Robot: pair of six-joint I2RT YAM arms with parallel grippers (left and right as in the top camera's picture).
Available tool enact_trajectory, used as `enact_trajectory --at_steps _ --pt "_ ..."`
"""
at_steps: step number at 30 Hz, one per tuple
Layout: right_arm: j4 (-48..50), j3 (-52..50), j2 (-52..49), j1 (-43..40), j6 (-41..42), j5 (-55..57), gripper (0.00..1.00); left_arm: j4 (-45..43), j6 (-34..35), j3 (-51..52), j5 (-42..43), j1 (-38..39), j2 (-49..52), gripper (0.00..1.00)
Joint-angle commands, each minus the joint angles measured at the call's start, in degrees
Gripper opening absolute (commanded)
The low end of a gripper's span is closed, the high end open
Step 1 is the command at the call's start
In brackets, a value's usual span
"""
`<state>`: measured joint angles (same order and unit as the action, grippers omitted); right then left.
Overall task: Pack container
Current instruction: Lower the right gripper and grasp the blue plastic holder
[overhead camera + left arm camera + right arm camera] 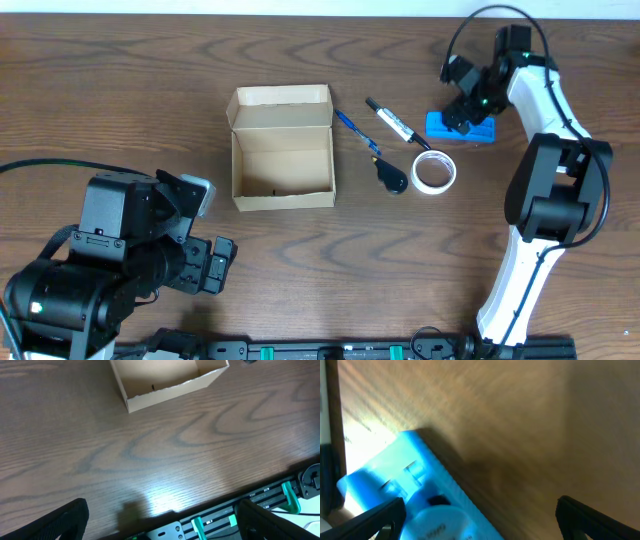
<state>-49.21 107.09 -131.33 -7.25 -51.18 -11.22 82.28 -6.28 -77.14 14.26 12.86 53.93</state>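
Note:
The container (pixel 282 150), a tan cardboard box with its flap lid open at the back, stands open at the table's middle left. It looks empty apart from a small dark speck; its front wall shows in the left wrist view (pixel 170 387). My left gripper (pixel 205 268) is open and empty near the front edge, away from the box. My right gripper (pixel 470 110) is open just above a blue block-shaped object (pixel 460 128), whose blue top and light-blue round part fill the lower left of the right wrist view (pixel 415 505).
Right of the box lie a blue pen (pixel 357 132), a black-and-white marker (pixel 395 124), a small black object (pixel 391 176) and a white tape roll (pixel 434 171). A black rail with green clips (pixel 240 515) runs along the table's front edge.

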Motion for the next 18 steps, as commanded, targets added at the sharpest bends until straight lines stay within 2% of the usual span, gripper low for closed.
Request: enact_trajectory --at_steps 1,10,18 --pt "-2.2 4.7 1.0 0.6 0.9 0.0 0.99 0.2 -1.0 -1.0 0.3 -0.1 -0.1 0.95" --pt "-16.5 8.3 2.5 0.5 -10.0 -0.3 0.99 0.2 -1.0 -1.0 0.3 -0.1 -0.1 0.95" --pt "-16.0 7.4 1.6 0.2 -12.2 -1.4 0.99 0.2 -1.0 -1.0 0.3 -0.1 -0.1 0.95"
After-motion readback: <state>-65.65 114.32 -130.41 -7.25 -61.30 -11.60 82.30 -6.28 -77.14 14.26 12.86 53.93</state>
